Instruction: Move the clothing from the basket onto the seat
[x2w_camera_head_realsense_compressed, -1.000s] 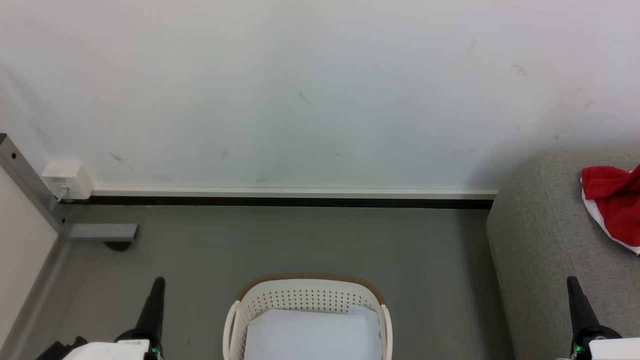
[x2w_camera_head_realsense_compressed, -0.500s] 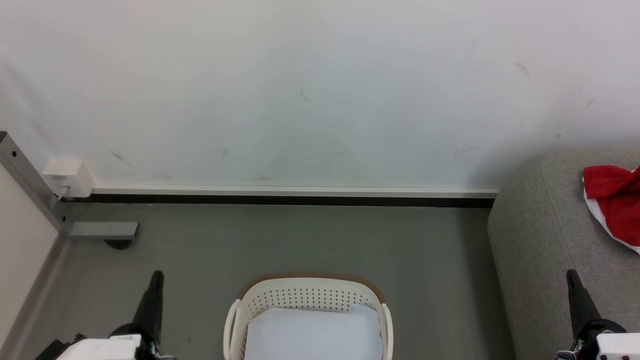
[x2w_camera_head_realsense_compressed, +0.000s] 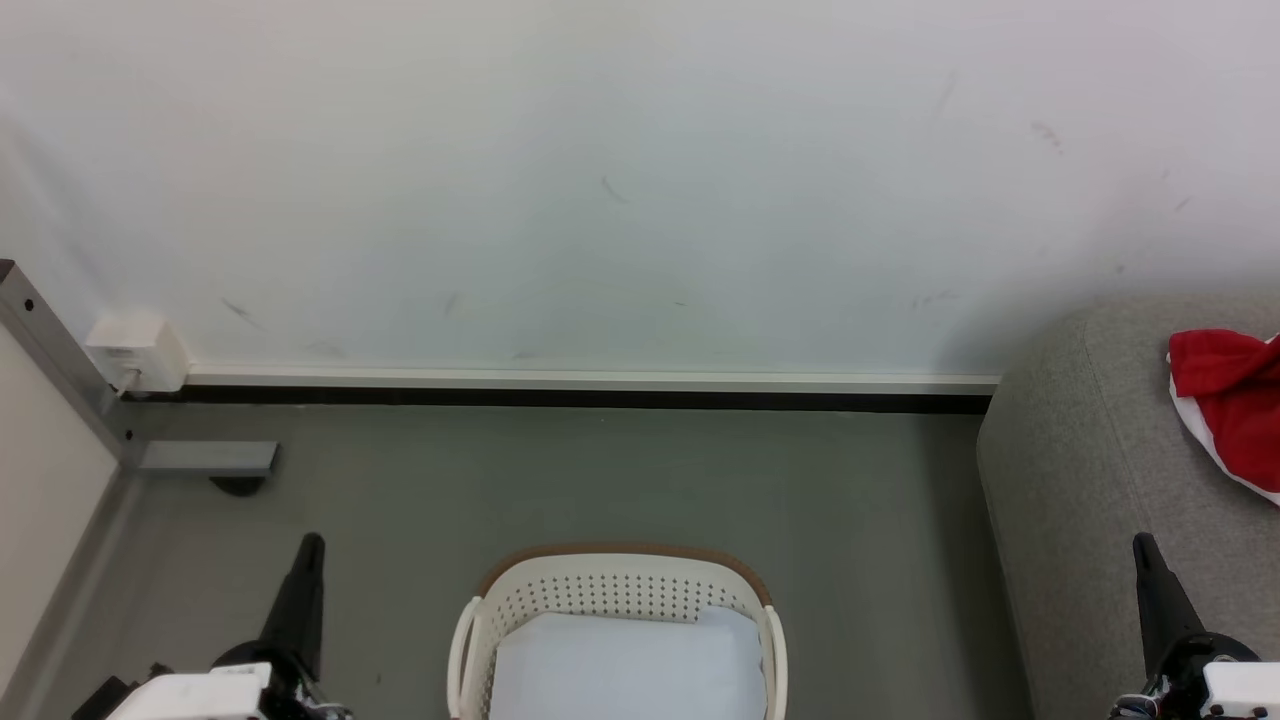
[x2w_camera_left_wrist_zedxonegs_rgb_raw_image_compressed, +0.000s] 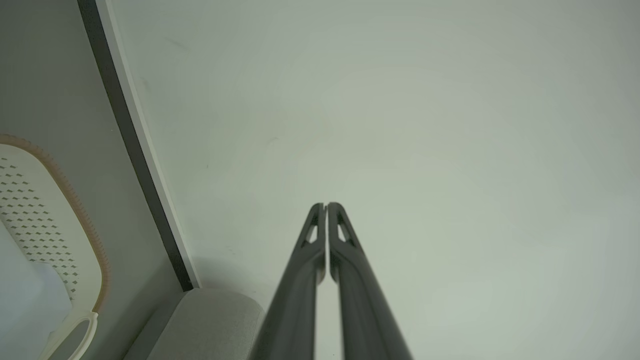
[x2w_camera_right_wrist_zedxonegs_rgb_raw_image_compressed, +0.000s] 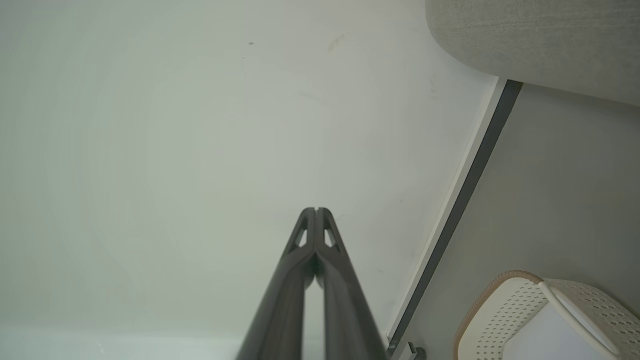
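Clothing (x2w_camera_head_realsense_compressed: 1235, 410) on seat (x2w_camera_head_realsense_compressed: 1090, 480), right of basket (x2w_camera_head_realsense_compressed: 620, 553), as asked. Left gripper (x2w_camera_head_realsense_compressed: 312, 545) and right gripper (x2w_camera_head_realsense_compressed: 1143, 547) resting either side of basket, pinched shut, empty: seemingly nothing red left inside.

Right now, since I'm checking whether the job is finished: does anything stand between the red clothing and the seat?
Nothing visible does. The clothing already lies on the seat, partly cut off by the head view's right edge. The basket on the floor holds a pale pad.
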